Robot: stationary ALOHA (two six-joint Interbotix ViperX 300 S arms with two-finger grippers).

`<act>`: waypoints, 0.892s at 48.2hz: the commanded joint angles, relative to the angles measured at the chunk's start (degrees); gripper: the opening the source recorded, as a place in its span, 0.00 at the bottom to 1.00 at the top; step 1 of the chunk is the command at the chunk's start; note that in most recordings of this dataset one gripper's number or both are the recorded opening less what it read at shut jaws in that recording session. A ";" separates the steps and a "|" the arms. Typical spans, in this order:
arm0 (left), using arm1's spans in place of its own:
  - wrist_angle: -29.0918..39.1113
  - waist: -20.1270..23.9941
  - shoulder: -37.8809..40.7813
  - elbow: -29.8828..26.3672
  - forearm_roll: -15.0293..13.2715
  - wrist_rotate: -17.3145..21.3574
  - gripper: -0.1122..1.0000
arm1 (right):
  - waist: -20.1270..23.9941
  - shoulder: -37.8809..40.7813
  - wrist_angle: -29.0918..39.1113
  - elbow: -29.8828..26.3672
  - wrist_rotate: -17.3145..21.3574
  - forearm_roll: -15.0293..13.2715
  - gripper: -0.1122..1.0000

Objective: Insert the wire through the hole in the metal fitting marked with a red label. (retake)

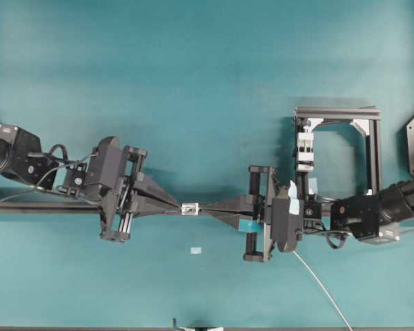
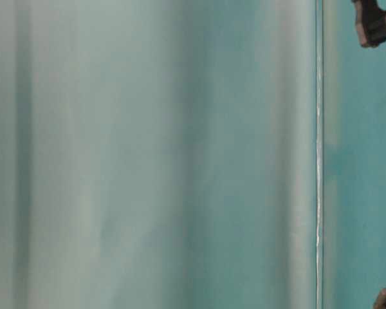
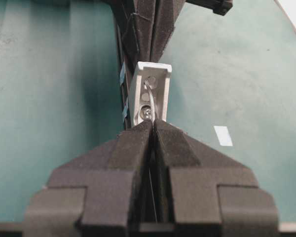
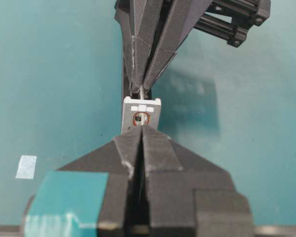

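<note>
While both claws meet tip to tip over the black rail (image 1: 27, 207), the left gripper (image 1: 176, 205) sits just left of the metal fitting (image 1: 190, 209), jaws pressed shut on the wire (image 3: 152, 190). Right gripper (image 1: 210, 209) is just right of fitting, also closed; whether it pinches anything, can't tell. Small pale tag (image 1: 196, 250) lies on the mat nearby, below fitting.

The table (image 1: 193, 69) is plain teal. Both grippers, left (image 1: 174, 205) and right (image 1: 211, 209), are matte black, and the silvery-white metal fitting (image 4: 142, 114) carries a red ring. A pale tag (image 1: 196, 250) lies nearby.
</note>
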 commanded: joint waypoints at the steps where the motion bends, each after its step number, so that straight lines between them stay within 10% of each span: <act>1: -0.26 0.00 -1.32 -0.62 0.00 0.09 0.01 | -0.18 -1.32 -0.35 -0.88 0.18 -0.09 0.12; 18: -0.26 0.00 -2.02 -0.09 0.18 0.18 0.01 | 0.00 -2.29 -0.26 -0.53 0.00 -0.62 0.89; 43: 2.81 -0.53 -6.24 2.64 0.18 0.26 0.01 | 0.09 -2.29 -0.26 -0.44 0.00 -0.53 0.89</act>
